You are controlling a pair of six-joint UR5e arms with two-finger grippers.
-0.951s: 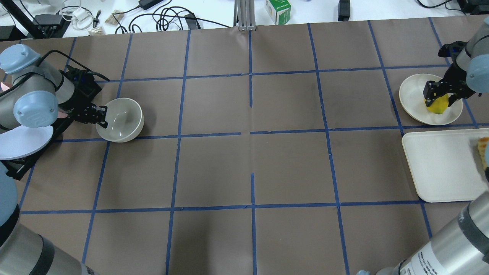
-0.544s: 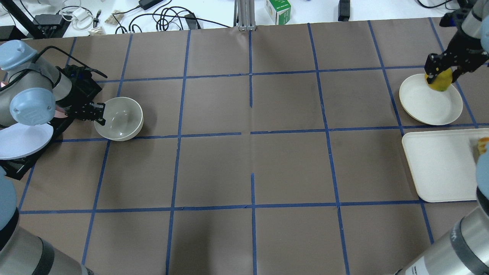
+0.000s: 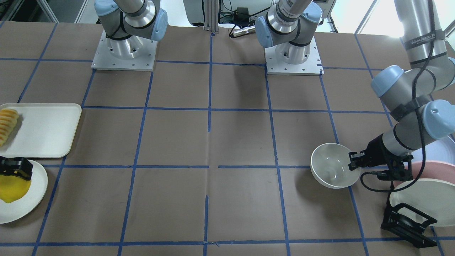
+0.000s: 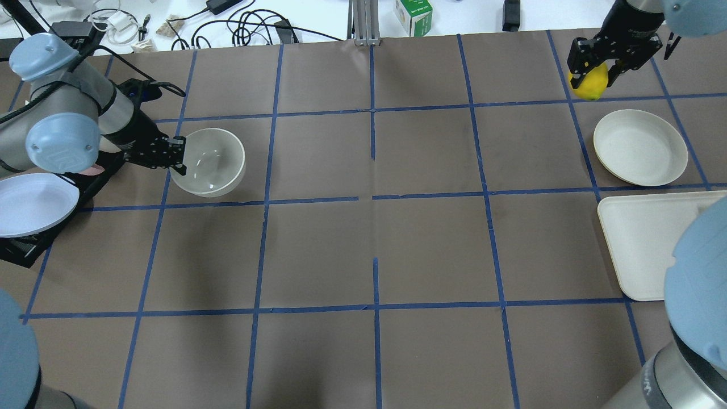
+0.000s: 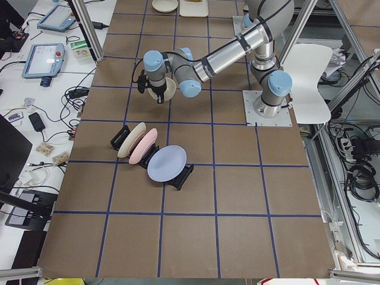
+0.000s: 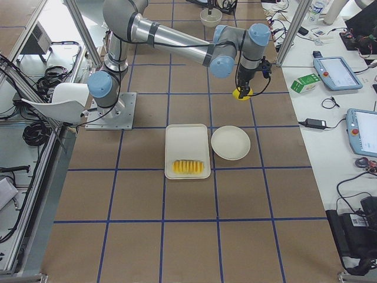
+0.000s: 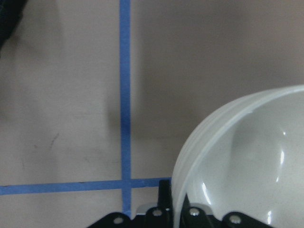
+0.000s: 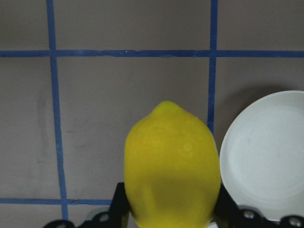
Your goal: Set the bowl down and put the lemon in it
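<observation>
left gripper (image 4: pixel 179 155): pinching the near edge of the bowl's rim, one finger inside and one outside
bowl (image 4: pixel 213 165): off-white, tilted, on the left side of the table (image 4: pixel 375 250) just beside a blue tape line (image 4: pixel 264 201); whether its base touches the table I cannot tell
right gripper (image 4: pixel 592 72): pointing down, fingers pressed on the lemon from both sides
lemon (image 4: pixel 590 87): yellow, pointed tip sideways, held in the air at the far right of the table; beside the plate (image 4: pixel 640 149), not over it
tray (image 6: pixel 187 141): next to the plate; a ridged piece of bread at one end
rack (image 5: pixel 122 138): near the left arm; holds three plates on edge
</observation>
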